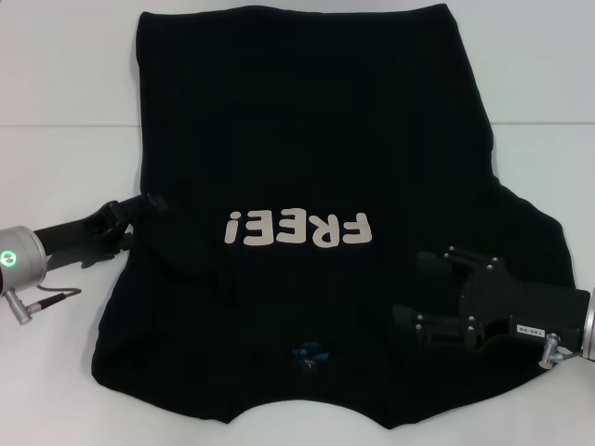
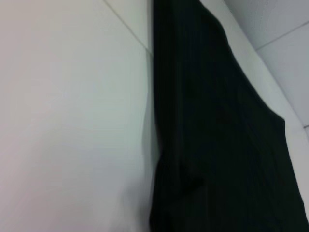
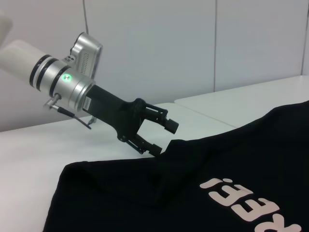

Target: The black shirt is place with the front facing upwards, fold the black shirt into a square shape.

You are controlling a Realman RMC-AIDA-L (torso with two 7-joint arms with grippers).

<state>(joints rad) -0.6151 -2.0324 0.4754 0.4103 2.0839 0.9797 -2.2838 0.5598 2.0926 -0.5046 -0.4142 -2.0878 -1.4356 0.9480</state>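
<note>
Black shirt (image 1: 307,167) — left hand (image 3: 163,137) at its edge.

A white bench (image 1: 65,102) is carrying everything here. Thin lines are running across its top, as if it is made of joined panels. The black shirt (image 1: 307,149) is lying right on the bench with its front facing up, and the pale letters "FREE!" (image 1: 297,229) are showing. The shirt is covering most of the middle, while white bench is showing on both sides.
</note>
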